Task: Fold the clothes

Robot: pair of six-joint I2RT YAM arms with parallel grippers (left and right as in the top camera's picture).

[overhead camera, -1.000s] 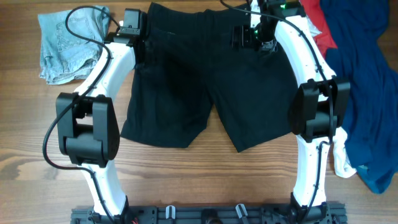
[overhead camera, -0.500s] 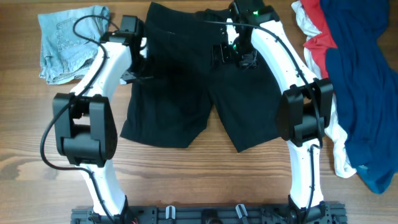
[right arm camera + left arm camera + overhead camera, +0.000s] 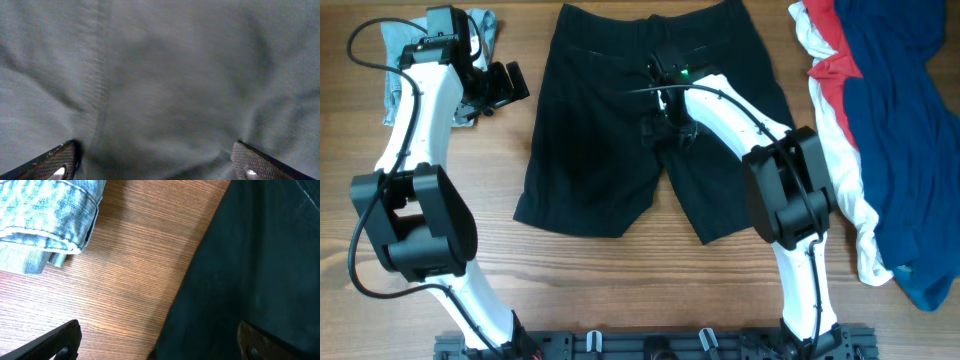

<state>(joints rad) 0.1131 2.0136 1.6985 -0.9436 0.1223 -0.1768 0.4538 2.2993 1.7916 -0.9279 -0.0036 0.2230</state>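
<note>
Seemingly before the first fold, the black shorts (image 3: 590, 150) lie flat on the worktop (image 3: 640, 290), my left fingers (image 3: 505, 88) open over wood at their 10 o'clock, my right fingers (image 3: 665, 128) open above the crotch; next, I judge, pinching one leg's edge

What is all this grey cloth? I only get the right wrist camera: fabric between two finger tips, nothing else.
Observer: It is a pair of black shorts, spread flat on a wooden table. The right gripper is open over their middle.
Operator: Where is the other arm?
Observer: The left gripper is open and holds nothing. It is over bare wood beside the shorts.
Operator: Which other clothes are around?
Observer: Light-blue denim shorts lie in the far left corner, and navy, red and white garments are heaped on the right.
</note>
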